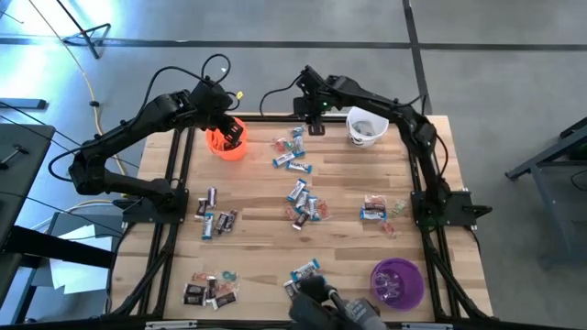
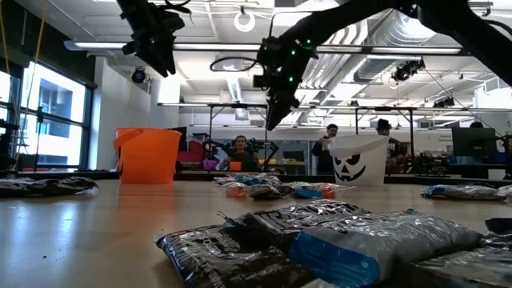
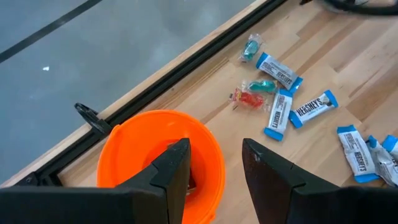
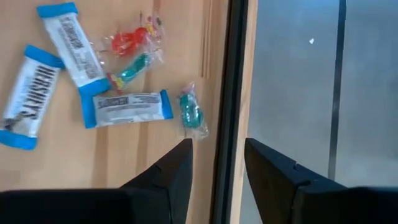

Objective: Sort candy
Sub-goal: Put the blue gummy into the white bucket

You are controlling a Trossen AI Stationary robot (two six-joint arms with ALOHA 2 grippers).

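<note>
Right gripper (image 4: pixel 214 158), fingers apart and holding nothing, hangs over the table's far edge; the small teal wrapped candy (image 4: pixel 191 114) lies just ahead of its fingertips on the wood, long axis roughly along the edge rail. Left gripper (image 3: pixel 214 163), also parted and empty, hovers over the orange plastic cup (image 3: pixel 134 140), farther from that candy cluster, so the right arm looks nearer.

Evenly lit from overhead ceiling strips, visible in low view; daylight from windows at its left. Soft, faint shadows on the table (image 1: pixel 348 183). Nearest candy (image 2: pixel 320 248) in low view out of focus. Bluish glare at overhead view's left edge. Wrist views slightly soft.
</note>
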